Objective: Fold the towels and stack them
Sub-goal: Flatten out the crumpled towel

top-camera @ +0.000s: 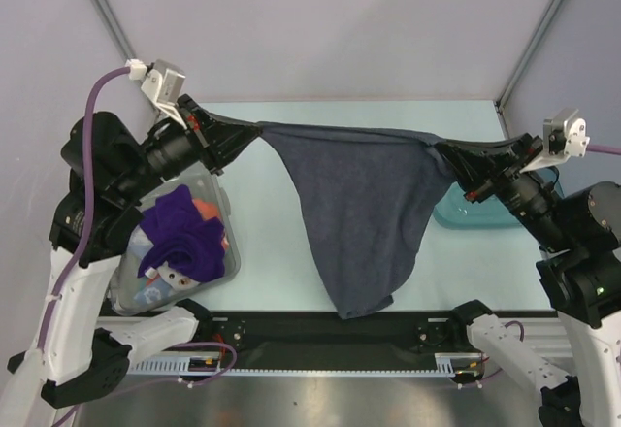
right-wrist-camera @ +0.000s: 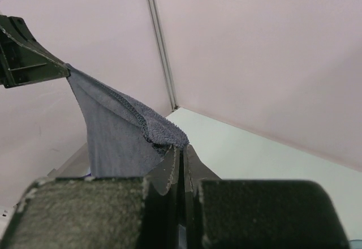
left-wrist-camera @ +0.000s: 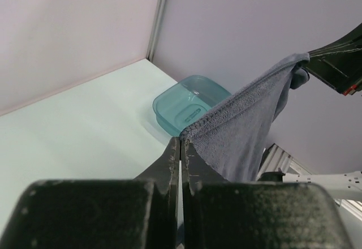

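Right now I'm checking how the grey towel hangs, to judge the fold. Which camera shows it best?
Top external: it shows the whole grey towel stretched between the left gripper and right gripper, sagging to a point. Each wrist view shows only its pinched corner, the top hem running toward the other gripper and part of the cloth hanging below.

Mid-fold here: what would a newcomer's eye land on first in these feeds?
The dark navy-grey towel dominates the scene. It hangs stretched in mid-air over the table's centre, one top corner pinched in the left claw and the other in the right claw. At the left, a purple towel is heaped in the clear bin, and a teal tray sits at the far right.
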### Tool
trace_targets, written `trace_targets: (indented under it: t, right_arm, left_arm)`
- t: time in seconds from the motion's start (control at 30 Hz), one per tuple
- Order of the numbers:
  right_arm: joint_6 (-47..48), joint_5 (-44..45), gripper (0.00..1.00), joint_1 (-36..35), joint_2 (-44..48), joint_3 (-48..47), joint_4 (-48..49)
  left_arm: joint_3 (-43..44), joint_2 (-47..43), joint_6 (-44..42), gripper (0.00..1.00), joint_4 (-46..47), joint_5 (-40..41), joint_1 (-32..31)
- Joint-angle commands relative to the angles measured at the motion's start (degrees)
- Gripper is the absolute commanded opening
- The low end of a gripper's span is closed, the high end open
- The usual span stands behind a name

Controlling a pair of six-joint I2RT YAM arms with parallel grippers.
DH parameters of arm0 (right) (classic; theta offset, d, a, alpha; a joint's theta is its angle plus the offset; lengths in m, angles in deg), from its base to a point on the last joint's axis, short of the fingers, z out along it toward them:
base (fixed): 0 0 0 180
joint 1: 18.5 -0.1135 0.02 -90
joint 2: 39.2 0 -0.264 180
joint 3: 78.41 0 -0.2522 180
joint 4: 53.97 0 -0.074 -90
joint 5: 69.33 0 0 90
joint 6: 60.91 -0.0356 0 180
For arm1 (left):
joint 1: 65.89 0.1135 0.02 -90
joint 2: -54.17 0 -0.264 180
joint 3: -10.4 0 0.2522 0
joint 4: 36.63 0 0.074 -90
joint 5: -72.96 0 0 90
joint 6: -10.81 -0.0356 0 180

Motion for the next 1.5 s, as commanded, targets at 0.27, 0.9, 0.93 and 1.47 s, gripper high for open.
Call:
trace_targets:
  t: [0.27,0.9,0.93,1.47]
  right_arm:
    - [-4.1,-2.9,0.00,0.8,0.6,-8.8,7.0]
    - [-13.7,-7.0,0.00,2.2,4.0,-10.7,19.6]
    - [-13.7,-6.7,0.00,2.3,4.2,-10.9,18.6]
    - [2.8,0.9,0.00,5.0,-23.3,-4.3,17.8]
  left_arm:
    - [11.4,1.2,1.1,0.00,-0.2,0.0,0.5]
    - [15.8,-2.3,12.1,0.00,10.1,-6.3,0.5]
    - [15.6,-2.4,12.0,0.00,10.0,-6.2,0.5]
    - [8.8,18.4,-5.1,0.00,5.0,18.7,8.0]
